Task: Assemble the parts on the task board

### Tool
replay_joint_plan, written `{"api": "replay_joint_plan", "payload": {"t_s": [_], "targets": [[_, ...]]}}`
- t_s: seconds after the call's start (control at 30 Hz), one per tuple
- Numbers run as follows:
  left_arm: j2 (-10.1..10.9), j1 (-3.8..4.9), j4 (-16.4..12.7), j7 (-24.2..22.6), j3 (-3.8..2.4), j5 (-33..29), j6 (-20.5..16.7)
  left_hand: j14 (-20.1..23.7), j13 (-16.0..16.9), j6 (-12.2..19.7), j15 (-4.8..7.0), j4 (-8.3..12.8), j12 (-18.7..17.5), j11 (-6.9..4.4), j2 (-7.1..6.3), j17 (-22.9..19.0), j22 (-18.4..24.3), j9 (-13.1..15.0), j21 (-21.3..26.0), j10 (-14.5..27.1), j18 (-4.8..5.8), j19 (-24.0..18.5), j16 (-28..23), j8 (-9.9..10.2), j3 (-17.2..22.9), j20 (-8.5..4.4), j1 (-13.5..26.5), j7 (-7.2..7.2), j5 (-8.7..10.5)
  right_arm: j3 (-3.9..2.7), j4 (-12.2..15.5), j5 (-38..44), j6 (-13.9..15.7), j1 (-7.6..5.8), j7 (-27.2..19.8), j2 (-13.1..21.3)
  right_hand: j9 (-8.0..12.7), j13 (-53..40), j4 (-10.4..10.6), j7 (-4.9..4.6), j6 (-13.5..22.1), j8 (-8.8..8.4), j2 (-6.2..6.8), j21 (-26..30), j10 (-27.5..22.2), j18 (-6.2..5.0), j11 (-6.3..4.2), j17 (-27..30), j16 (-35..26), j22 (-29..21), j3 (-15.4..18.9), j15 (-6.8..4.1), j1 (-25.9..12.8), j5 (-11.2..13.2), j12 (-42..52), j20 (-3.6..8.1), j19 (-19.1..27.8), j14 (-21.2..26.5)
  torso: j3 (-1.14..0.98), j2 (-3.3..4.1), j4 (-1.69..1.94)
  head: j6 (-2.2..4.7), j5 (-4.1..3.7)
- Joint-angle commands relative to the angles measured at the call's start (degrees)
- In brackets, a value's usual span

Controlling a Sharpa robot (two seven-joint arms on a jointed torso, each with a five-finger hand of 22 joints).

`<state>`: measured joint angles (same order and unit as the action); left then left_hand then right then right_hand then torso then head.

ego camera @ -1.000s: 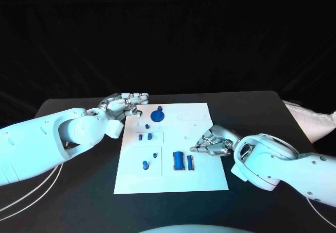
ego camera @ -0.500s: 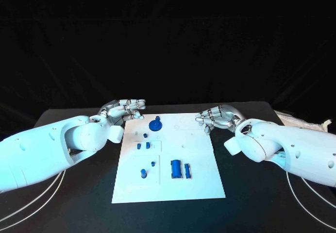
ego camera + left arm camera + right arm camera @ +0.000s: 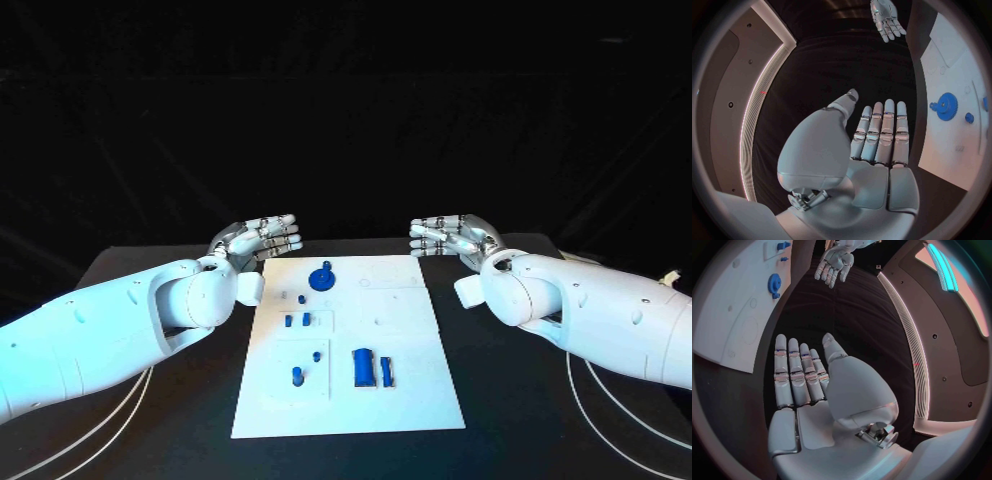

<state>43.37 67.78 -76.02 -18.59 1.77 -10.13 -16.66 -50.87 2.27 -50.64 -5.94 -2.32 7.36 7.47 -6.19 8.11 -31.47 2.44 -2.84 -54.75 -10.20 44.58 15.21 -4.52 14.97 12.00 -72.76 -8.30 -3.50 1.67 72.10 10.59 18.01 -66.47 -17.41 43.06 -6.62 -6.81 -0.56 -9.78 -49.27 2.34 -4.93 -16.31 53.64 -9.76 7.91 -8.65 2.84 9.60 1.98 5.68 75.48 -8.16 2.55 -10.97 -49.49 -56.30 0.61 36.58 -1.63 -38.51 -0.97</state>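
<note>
The white task board [image 3: 397,330] lies in the middle of the black table. A blue gear [image 3: 322,277] sits near its far end, also seen as the gear [image 3: 947,106] and gear [image 3: 774,285]. Small blue pegs [image 3: 297,320] lie mid-board, and two blue blocks [image 3: 372,368] lie near the front. My left hand [image 3: 264,237] hovers above the board's far left corner, fingers straight and together, holding nothing. My right hand [image 3: 449,236] hovers above the far right corner, likewise flat and empty. The left hand [image 3: 878,132] and right hand [image 3: 799,371] show flat palms.
Black table surface [image 3: 534,400] surrounds the board on both sides. White cables [image 3: 101,415] curve along the table's left front, and another cable [image 3: 606,405] runs at the right. A dark backdrop stands behind the table.
My right hand has left the board's middle and swung to its far right corner, opening flat. The left hand has straightened its fingers. The camera has shifted.
</note>
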Motion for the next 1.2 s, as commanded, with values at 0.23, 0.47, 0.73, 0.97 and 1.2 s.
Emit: {"api": "replay_joint_plan", "payload": {"t_s": [0.23, 0.47, 0.73, 0.97, 1.2], "targets": [[0.32, -2.0, -3.76, -2.8, -0.48, 2.84, -7.17, 23.92, -2.27, 23.82, 5.94, 2.32, -7.36, -7.47, 6.19, -3.82, 14.8, -2.44, 2.84, 25.73, 4.61, -20.98, -7.16, 4.52, -7.1, -5.67, 34.19, 3.93, 3.5, -0.47, 5.08, -2.67, 7.48, 1.8, -3.3, 0.45, 6.62, 6.81, 0.56, 4.59, 23.14, -2.34, 4.93, 7.68, -25.2, 4.26, -3.73, 4.08, -2.84, -4.52, -1.98, -5.68, -35.45, 3.84, -2.55, 5.16, 23.24, 26.45, -0.38, -3.49, 1.07, 2.65, 0.62], [0.91, -5.27, -9.68, -7.69, -1.23, 7.08, -18.97, 30.67, -2.27, 30.53, 5.94, 2.32, -7.36, -7.47, 6.19, -8.11, 18.98, -2.44, 2.84, 33.01, 5.76, -26.88, -9.17, 4.52, -9.08, -7.26, 43.86, 8.3, 3.5, -1.21, 12.91, -7.52, 18.89, 4.56, -8.86, 1.17, 6.62, 6.81, 0.56, 9.78, 29.47, -2.34, 4.93, 9.78, -32.06, 5.14, -7.91, 8.65, -2.84, -9.6, -1.98, -5.68, -45.1, 8.16, -2.55, 6.55, 29.59, 33.67, -0.61, -5.39, 1.63, 4.13, 0.97], [1.28, -7.35, -13.44, -10.8, -1.71, 9.78, -26.48, 36.26, -2.27, 36.08, 5.94, 2.32, -7.36, -7.47, 6.19, -8.11, 22.43, -2.44, 2.84, 39.02, 10.2, -31.63, -10.86, 4.52, -10.61, -12.0, 51.85, 8.3, 3.5, -1.64, 17.46, -10.34, 25.53, 6.17, -12.1, 1.59, 6.62, 6.81, 0.56, 9.78, 34.87, -2.34, 4.93, 11.54, -37.99, 9.76, -7.91, 8.65, -2.84, -9.6, -1.98, -5.68, -53.41, 8.16, -2.55, 10.97, 34.99, 39.84, -0.61, -5.4, 1.63, 4.14, 0.97], [1.33, -7.62, -13.93, -11.2, -1.77, 10.13, -27.46, 39.99, -2.27, 39.79, 5.94, 2.32, -7.36, -7.47, 6.19, -8.11, 24.73, -2.44, 2.84, 43.04, 10.2, -34.99, -15.21, 4.52, -14.97, -12.0, 57.16, 8.3, 3.5, -1.67, 17.86, -10.59, 26.1, 6.31, -12.38, 1.63, 6.62, 6.81, 0.56, 9.78, 38.53, -2.34, 4.93, 16.31, -41.96, 9.76, -7.91, 8.65, -2.84, -9.6, -1.98, -5.68, -59.0, 8.16, -2.55, 10.97, 38.67, 44.03, -0.61, -5.4, 1.63, 4.14, 0.97], [1.33, -7.62, -13.93, -11.2, -1.77, 10.13, -27.46, 42.79, -2.27, 42.63, 5.94, 2.32, -7.36, -7.47, 6.19, -8.11, 26.47, -2.44, 2.84, 46.05, 10.2, -37.5, -15.21, 4.52, -14.97, -12.0, 61.18, 8.3, 3.5, -1.67, 17.86, -10.59, 26.1, 6.31, -12.38, 1.63, 6.62, 6.81, 0.56, 9.78, 41.26, -2.34, 4.93, 16.31, -44.95, 9.76, -7.91, 8.65, -2.84, -9.6, -1.98, -5.68, -63.16, 8.16, -2.55, 10.97, 41.43, 47.12, -0.61, -5.4, 1.63, 4.14, 0.97]]}}
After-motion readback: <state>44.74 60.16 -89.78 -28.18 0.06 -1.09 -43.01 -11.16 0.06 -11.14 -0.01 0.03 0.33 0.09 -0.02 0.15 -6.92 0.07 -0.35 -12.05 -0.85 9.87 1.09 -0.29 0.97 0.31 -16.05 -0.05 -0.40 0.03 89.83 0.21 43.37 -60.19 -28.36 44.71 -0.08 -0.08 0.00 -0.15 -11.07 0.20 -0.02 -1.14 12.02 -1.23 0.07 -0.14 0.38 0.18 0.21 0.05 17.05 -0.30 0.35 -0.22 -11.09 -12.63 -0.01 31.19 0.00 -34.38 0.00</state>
